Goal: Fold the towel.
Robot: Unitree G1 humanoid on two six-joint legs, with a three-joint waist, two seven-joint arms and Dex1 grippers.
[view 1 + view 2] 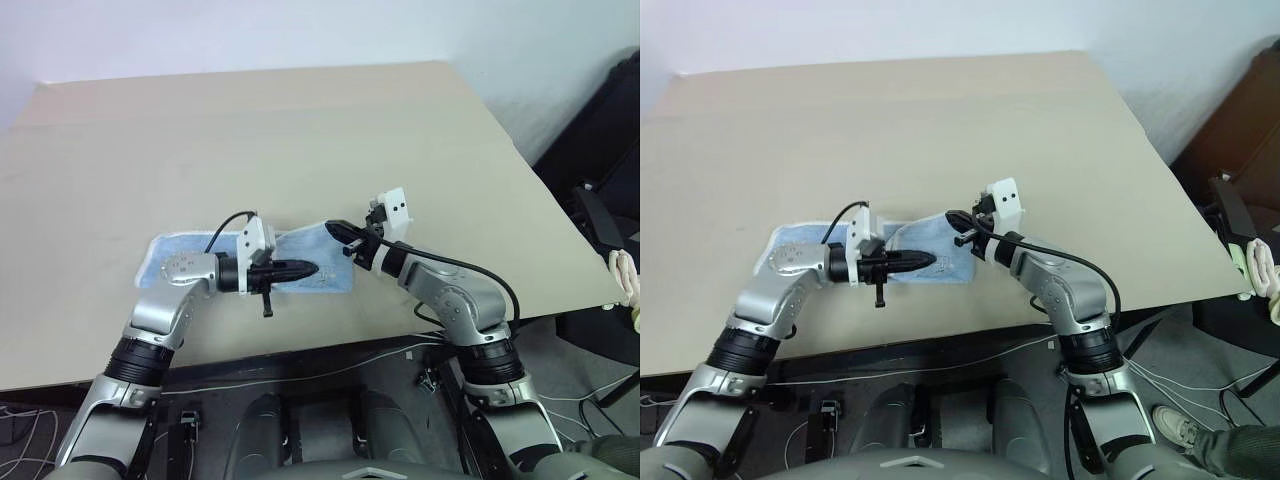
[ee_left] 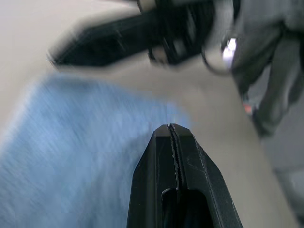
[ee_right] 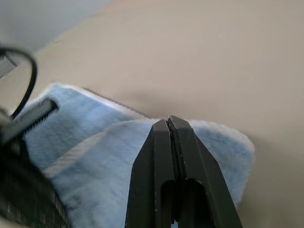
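The light blue terry towel [image 1: 300, 262] lies partly folded near the front edge of the beige table [image 1: 300, 130]. The left claw [image 1: 308, 269] and the right claw [image 1: 336, 232] are both closed together above it, holding nothing.

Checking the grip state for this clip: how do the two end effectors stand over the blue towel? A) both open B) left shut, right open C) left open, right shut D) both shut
D: the left end effector and right end effector each show fingers pressed together above the towel.
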